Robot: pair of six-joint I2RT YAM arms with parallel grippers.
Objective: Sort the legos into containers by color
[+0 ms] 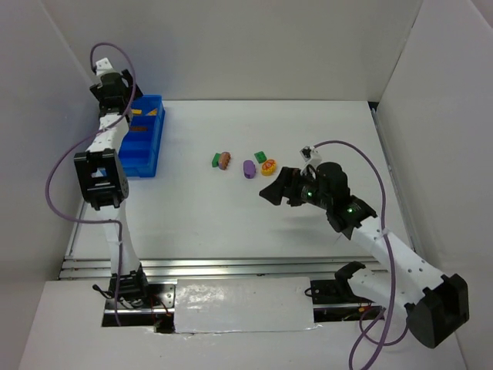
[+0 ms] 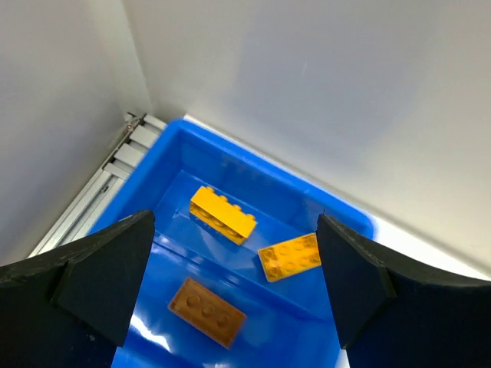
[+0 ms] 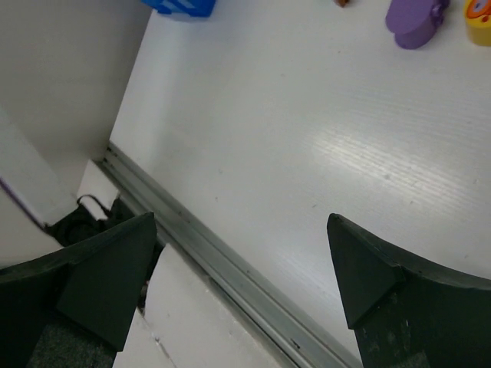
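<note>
- Left wrist view: left gripper (image 2: 234, 230) has its jaws spread wide with nothing between them (empty). It hangs over the far end of the blue bin (image 2: 253, 157).
- Same view, bin contents: a yellow brick (image 2: 222, 215) and an orange-yellow plate (image 2: 290, 256) lie apart in one compartment, the plate at 4 o'clock of the brick. A brown-orange plate (image 2: 207, 310) lies across a ridge in the next compartment, at 6 o'clock of the brick.
- Right wrist view: right gripper (image 3: 242, 222) is wide open and holds nothing, above bare white table (image 3: 307, 138). The purple oval (image 3: 414, 19) lies at 1 o'clock by the top edge. The yellow-and-red round piece (image 3: 479, 19) is just beside it at its 3 o'clock (cut by the frame). A corner of the bin shows at 11 o'clock.
- Top view: the bin sits at 10 o'clock on the table.
- Loose pieces lie near the table centre. A green block (image 1: 216, 160) sits just beside the pinkish-brown lump (image 1: 225, 159) (contact not resolvable). The purple oval is near the lump, at its 4 o'clock. A second green block (image 1: 260, 156) has the round piece at its 5 o'clock.
- The right gripper sits at 6 o'clock of the round piece, near it but apart.
</note>
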